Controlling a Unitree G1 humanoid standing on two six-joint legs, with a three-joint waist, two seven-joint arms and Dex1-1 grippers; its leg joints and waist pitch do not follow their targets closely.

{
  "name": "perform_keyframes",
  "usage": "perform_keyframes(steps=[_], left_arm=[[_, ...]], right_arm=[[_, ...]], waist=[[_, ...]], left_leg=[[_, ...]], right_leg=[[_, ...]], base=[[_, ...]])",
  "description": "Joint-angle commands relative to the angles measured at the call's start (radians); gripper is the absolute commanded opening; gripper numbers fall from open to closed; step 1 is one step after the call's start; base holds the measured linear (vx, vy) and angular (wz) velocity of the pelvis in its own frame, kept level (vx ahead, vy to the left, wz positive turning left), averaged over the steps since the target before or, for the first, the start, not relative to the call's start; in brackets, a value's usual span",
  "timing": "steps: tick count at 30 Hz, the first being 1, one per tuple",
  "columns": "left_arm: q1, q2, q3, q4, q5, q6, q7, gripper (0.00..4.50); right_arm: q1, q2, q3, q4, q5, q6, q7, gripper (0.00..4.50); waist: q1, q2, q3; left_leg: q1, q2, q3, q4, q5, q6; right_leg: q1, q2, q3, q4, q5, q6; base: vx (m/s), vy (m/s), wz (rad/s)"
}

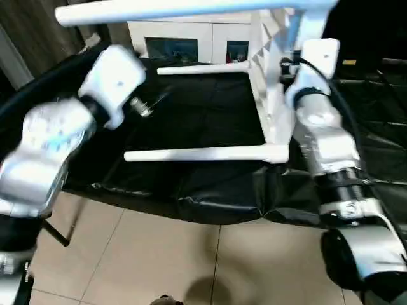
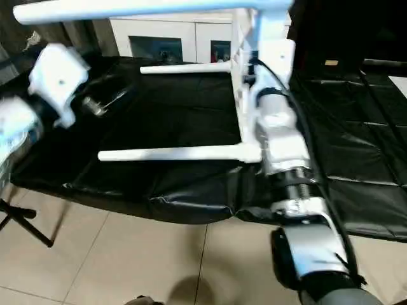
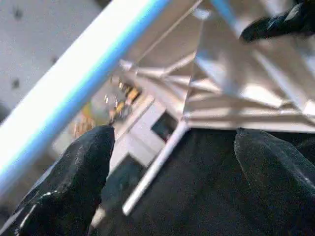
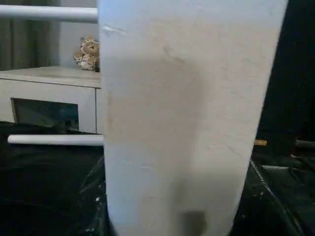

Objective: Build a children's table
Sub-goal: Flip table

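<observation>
Black sheeting covers the large table, which stands on a pale tiled floor; behind it sits a white cabinet with glass doors, and a small plush toy rests on the cabinet's top.

On the black table the children's table top is tipped up on its edge, its ribbed underside facing the robot's left. Three white legs are seated in its corner sockets and run level, away from the top toward the robot's left: the upper leg high above the black cover, the far leg low down near the cabinet, and the near leg low down near the black table's front edge.

The right arm reaches up along the back face of the tipped top, where its hand presses close to the upper corner. The right wrist camera sits close against a broad white piece of the table; whether that gripper is open or closed cannot be told.

The left gripper has its two black fingers spread wide with nothing between them. It hangs in the air just below the upper leg, pointing toward the ribbed underside. The left arm is raised over the black table's left end, well apart from the near leg.
</observation>
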Motion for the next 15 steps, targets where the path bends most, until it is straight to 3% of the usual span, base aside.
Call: perform_keyframes(steps=[1,2,4,10,12,14,15], left_arm=[[-0.029,0.012,-0.028,0.009,0.015,-0.058,-0.058,4.50],[-0.033,0.019,-0.042,0.008,0.022,-0.079,-0.084,4.50],[-0.035,0.027,-0.056,0.007,0.035,-0.089,-0.098,4.50],[-0.065,0.027,-0.077,0.030,0.101,-0.205,-0.118,4.50],[-0.109,0.025,-0.079,0.095,0.174,-0.267,-0.061,4.50],[-0.141,0.018,-0.075,0.138,0.216,-0.301,-0.024,4.50],[-0.156,0.017,-0.072,0.155,0.235,-0.322,-0.008,4.50]], right_arm=[[0.004,0.005,0.019,0.048,-0.035,-0.034,0.010,2.33],[0.008,0.003,0.026,0.051,-0.040,-0.053,0.018,2.38],[0.014,0.001,0.031,0.050,-0.042,-0.069,0.029,2.75],[0.081,-0.024,0.065,-0.002,-0.068,-0.190,0.075,3.18],[0.126,-0.040,0.076,-0.036,-0.087,-0.286,0.087,3.29],[0.150,-0.043,0.076,-0.051,-0.093,-0.348,0.096,3.59],[0.157,-0.045,0.077,-0.054,-0.100,-0.381,0.095,3.65]], waist=[[-0.005,-0.005,-0.070],[-0.005,-0.008,-0.071],[-0.005,-0.006,-0.071],[-0.006,-0.003,-0.075],[-0.004,0.009,-0.076],[-0.004,0.006,-0.080],[-0.003,0.010,-0.080]], left_leg=[[0.033,0.024,-0.012,-0.089,-0.330,-0.096],[0.032,0.025,-0.012,-0.088,-0.320,-0.094],[0.032,0.026,-0.012,-0.088,-0.315,-0.089],[0.030,0.027,-0.010,-0.084,-0.266,-0.079],[0.029,0.025,-0.010,-0.082,-0.246,-0.074],[0.030,0.024,-0.009,-0.078,-0.230,-0.069],[0.029,0.024,-0.011,-0.078,-0.229,-0.069]], right_leg=[[0.027,-0.035,0.023,-0.070,-0.302,-0.144],[0.029,-0.036,0.024,-0.070,-0.294,-0.146],[0.029,-0.036,0.025,-0.068,-0.293,-0.147],[0.035,-0.031,0.024,-0.062,-0.213,-0.161],[0.036,-0.029,0.023,-0.060,-0.168,-0.171],[0.040,-0.028,0.023,-0.057,-0.132,-0.174],[0.043,-0.030,0.022,-0.054,-0.127,-0.178]], base=[[0.000,0.000,0.00],[0.000,0.000,0.00],[0.000,0.000,0.00],[0.000,0.000,0.00],[0.000,0.000,0.00],[0.000,0.000,0.00],[0.000,0.000,0.00]])
